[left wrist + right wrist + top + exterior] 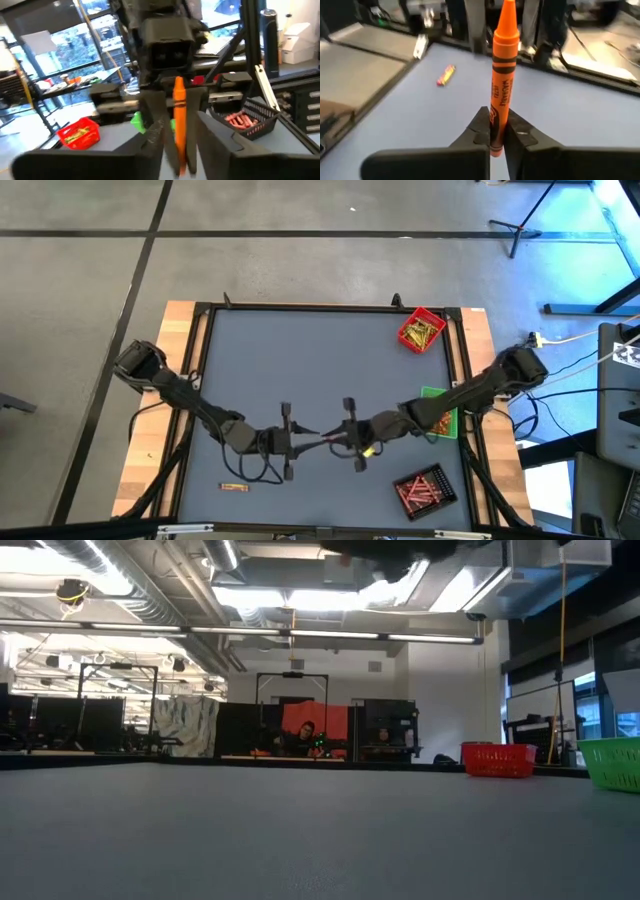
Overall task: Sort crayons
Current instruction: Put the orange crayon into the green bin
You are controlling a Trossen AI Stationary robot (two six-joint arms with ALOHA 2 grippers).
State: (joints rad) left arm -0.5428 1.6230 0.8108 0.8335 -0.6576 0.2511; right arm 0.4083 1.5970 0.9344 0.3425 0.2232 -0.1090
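Handover mid-table: right gripper [496,131] clamps orange crayon [502,75] by its base, tip toward left gripper [175,145], whose fingers are parted around it, w/ trays [438,489] nearby for sorting.

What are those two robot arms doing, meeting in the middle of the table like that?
They are passing an orange crayon from one arm to the other above the table. The right gripper is clamped on its lower end, and the left gripper sits around it with its fingers apart. One more crayon lies loose on the table near the left arm. Red, green and black trays sit along the right side, with crayons in the red and black ones.
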